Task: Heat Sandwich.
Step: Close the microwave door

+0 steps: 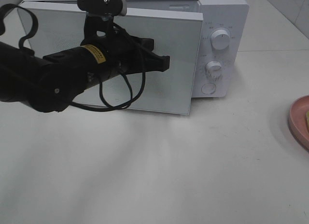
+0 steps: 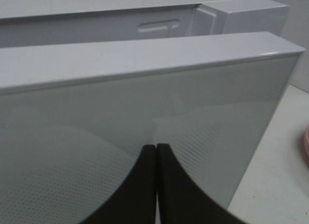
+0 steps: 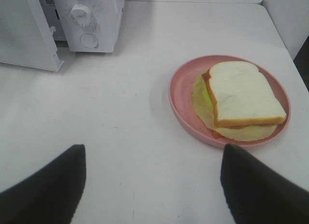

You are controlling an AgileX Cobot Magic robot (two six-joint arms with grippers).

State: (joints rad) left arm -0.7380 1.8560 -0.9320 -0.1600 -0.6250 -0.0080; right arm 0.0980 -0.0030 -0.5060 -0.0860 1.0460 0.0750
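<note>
Right wrist view: sandwich [image 3: 244,99] on plate [image 3: 179,104] beyond wide-open, empty right end effector [image 3: 152,185]

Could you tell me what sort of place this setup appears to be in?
Probably a mock kitchen counter: a white microwave with its door ajar stands on a white table, and a sandwich sits on a pink plate.

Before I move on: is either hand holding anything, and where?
Nothing held. Left hand is shut and empty at the microwave door; right hand is open.
</note>
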